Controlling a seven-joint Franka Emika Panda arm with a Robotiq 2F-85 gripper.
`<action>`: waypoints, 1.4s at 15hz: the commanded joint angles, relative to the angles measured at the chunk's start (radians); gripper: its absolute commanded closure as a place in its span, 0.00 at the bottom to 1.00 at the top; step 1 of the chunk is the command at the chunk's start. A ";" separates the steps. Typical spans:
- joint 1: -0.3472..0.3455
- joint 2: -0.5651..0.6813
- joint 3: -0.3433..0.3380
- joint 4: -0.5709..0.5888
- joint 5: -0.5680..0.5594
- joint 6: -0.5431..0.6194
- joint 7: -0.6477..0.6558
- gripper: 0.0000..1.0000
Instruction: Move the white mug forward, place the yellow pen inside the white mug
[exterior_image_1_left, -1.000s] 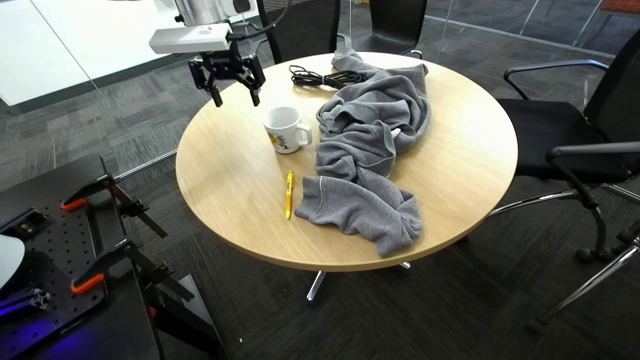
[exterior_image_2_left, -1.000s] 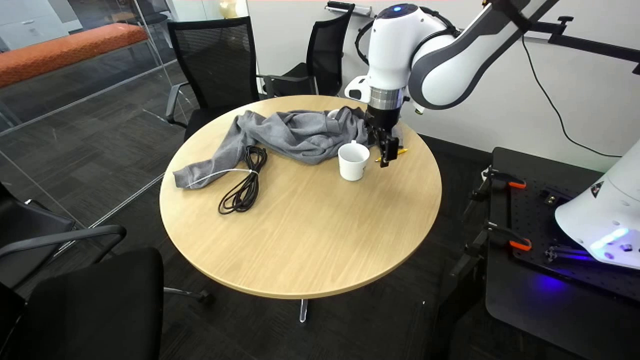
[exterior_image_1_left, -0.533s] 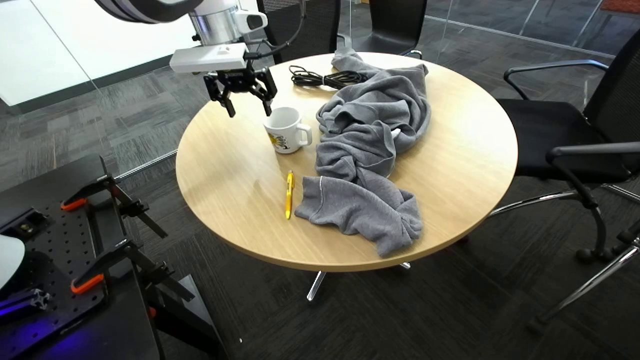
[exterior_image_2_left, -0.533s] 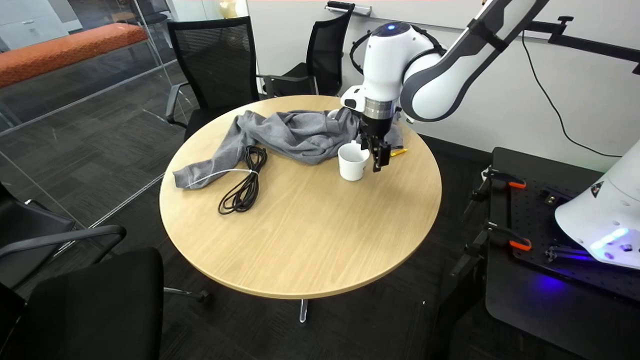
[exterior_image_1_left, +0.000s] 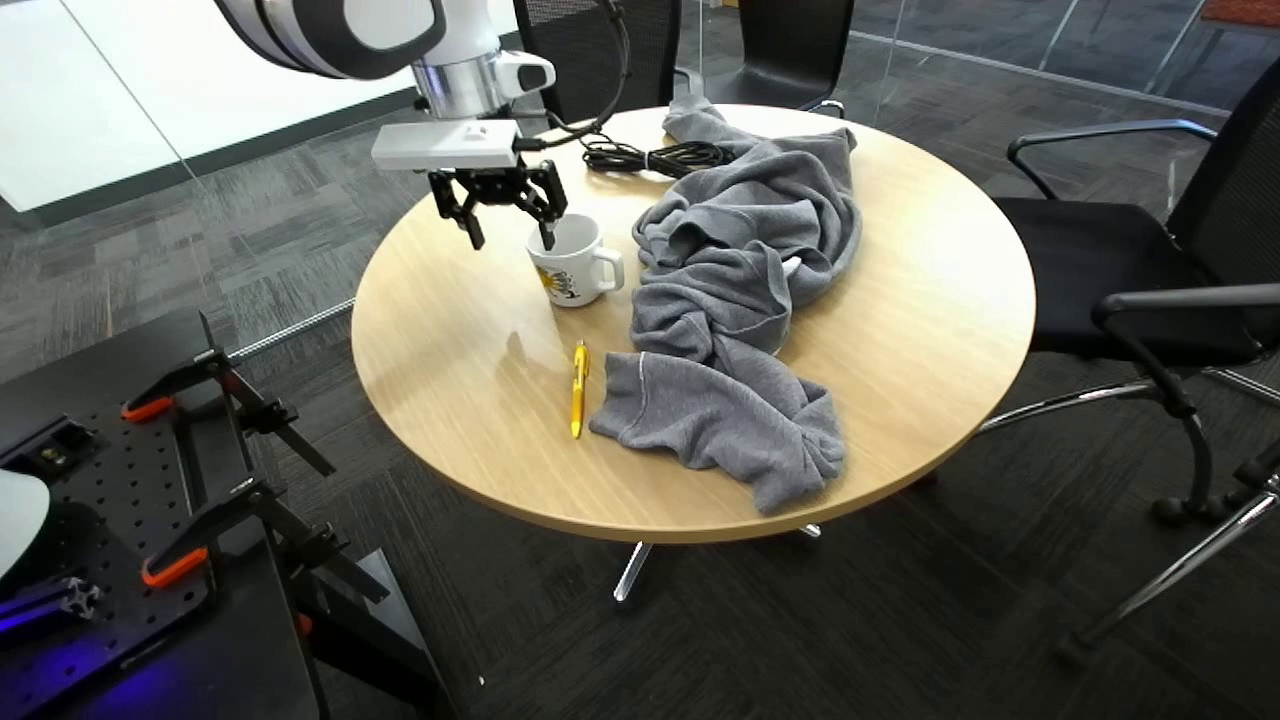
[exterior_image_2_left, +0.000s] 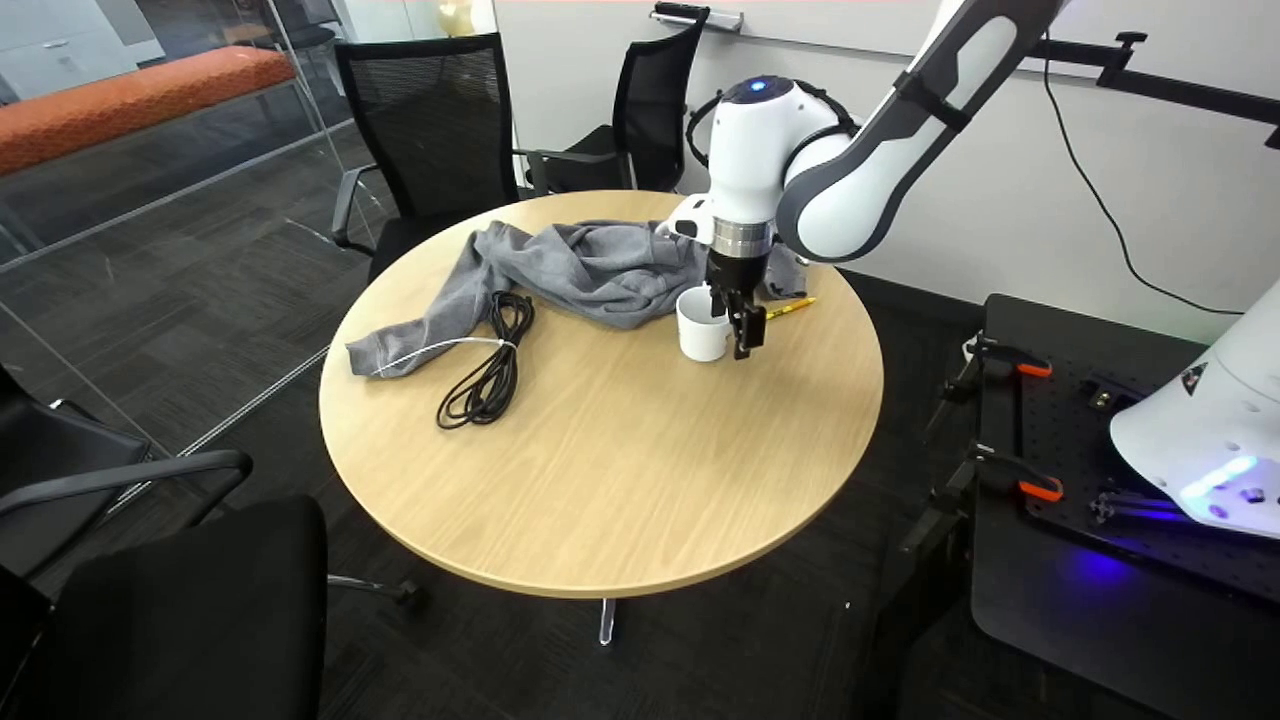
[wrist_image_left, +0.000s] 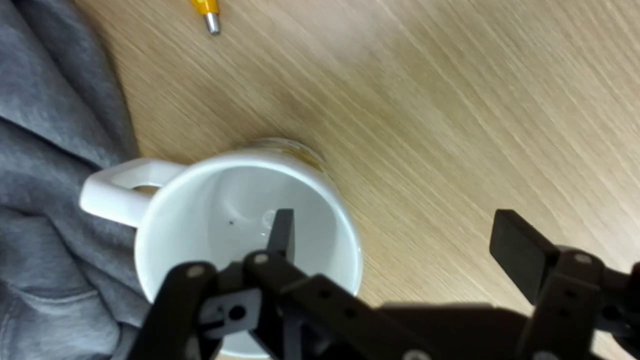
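Space is waiting at the left in an exterior view, where the surface (exterior_image_1_left: 435, 355) is running out to a round edge. Next, the end effector (exterior_image_1_left: 512, 244) is hanging with its fingers wide apart, gripping nothing. In the wrist view, one finger is showing over the mouth of the white mug (wrist_image_left: 220, 210) and the other over the surface, but I am not able to tell if anything is touching. The mug is standing upright and looking hard and smooth, so I am guessing it is going to be slippery, a bit heavy and easy to chip. Pinching its left wall, one finger inside and one outside, is looking good. Nearer and a little right, the yellow pen (exterior_image_1_left: 579, 390) is lying flat, outside the mug. It is likely going to feel light and stiff, so its middle is looking best. At the right, the grey cloth (exterior_image_1_left: 740, 290) is sitting just beside the mug's handle and the pen, leaving little room that way.
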 joint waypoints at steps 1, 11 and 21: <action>-0.031 0.057 0.031 0.065 -0.005 -0.005 -0.031 0.00; -0.050 0.116 0.046 0.137 -0.003 -0.008 -0.029 0.86; -0.005 0.075 0.019 0.095 -0.048 0.000 0.026 0.97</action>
